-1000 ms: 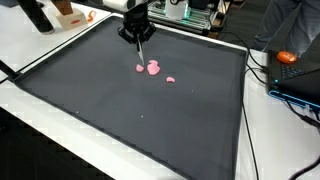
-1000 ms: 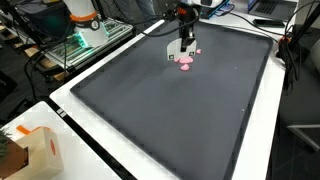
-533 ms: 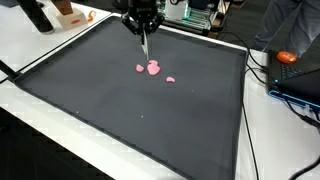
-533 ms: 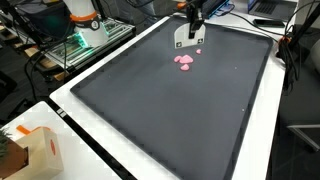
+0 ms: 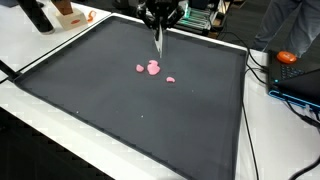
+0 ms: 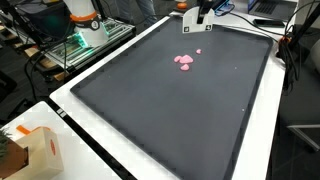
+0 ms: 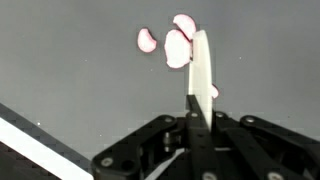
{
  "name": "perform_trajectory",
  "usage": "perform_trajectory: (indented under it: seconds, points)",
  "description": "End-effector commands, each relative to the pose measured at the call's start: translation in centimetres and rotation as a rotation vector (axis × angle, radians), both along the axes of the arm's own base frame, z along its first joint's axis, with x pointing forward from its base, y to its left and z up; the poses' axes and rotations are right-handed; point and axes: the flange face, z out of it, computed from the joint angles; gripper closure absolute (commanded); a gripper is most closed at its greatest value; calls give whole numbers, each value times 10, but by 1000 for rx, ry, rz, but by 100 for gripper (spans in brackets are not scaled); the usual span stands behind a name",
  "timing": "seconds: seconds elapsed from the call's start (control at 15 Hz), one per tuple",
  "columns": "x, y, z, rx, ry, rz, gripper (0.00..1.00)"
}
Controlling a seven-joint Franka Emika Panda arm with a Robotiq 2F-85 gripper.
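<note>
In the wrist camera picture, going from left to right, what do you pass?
White border strip → small pink blob → larger pink blob → white blade in the gripper → pink sliver.

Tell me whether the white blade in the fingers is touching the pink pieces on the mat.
No, in an exterior view the white blade hangs clear of the pink pieces on the mat.

Both exterior cams sit high and well back, looking down across the table from different corners. The wrist cam hangs close over the black mat, peering past the tool and its white strip. All three catch the pink bits toward the table's far edge.
</note>
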Motion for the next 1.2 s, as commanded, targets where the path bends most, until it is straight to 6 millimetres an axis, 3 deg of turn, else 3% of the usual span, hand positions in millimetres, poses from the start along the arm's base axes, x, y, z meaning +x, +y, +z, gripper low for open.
perform_trajectory:
  seconds: [0.0,0.53,1.13]
  points:
    - [10,26,-3,-54,40,-41,99]
    - [31,65,-31,-171,114,-108,99]
    - [50,92,-54,-222,81,-205,99]
